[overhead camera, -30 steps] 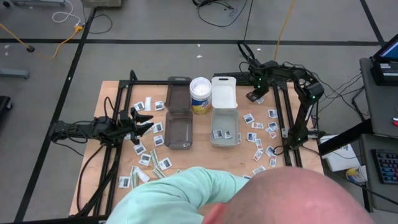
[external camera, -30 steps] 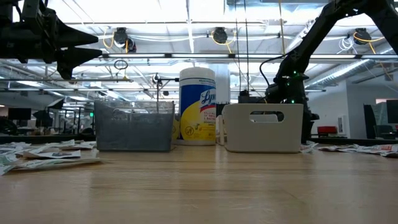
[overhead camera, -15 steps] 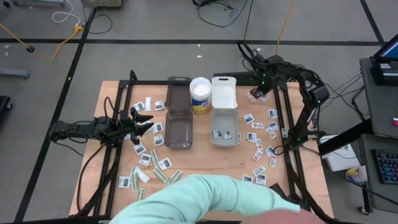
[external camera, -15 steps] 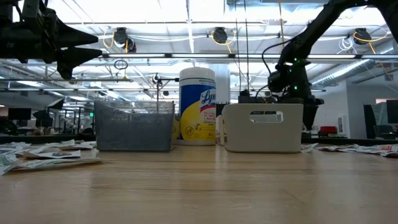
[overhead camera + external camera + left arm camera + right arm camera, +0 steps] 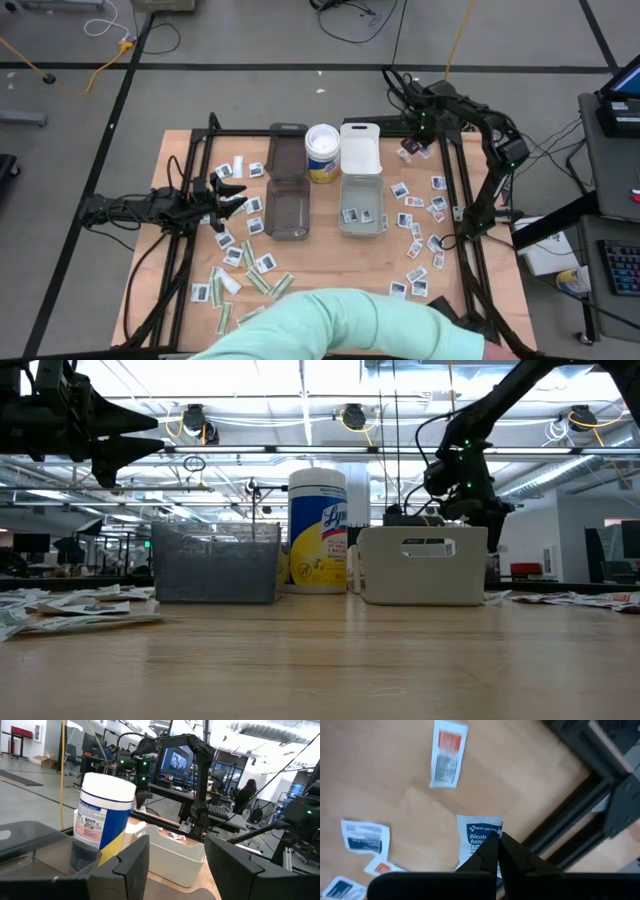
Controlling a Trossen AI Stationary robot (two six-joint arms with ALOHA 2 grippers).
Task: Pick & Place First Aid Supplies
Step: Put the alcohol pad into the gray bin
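A person's pale green sleeve (image 5: 340, 325) crosses the near edge of the wooden table (image 5: 320, 262) in the high view; the low view does not show it. Packets (image 5: 245, 270) lie scattered on the table in two groups, roughly twenty at the left and about fifteen at the right (image 5: 420, 215), too small to count exactly. Two bins stand in the middle: a smoky bin (image 5: 288, 212) and a white bin (image 5: 361, 205), each with its lid open behind it, and two packets lie in the white bin. One wipes canister (image 5: 322, 152) stands between the lids. The left gripper (image 5: 232, 195) hovers over the left group with its fingers apart and nothing between them. At the far right corner the right gripper (image 5: 408, 150) has its fingers (image 5: 492, 852) pinched together on a white packet (image 5: 479, 837) with blue print, shown by the high view and the right wrist view. One orange-printed packet (image 5: 447, 752) lies beyond it.
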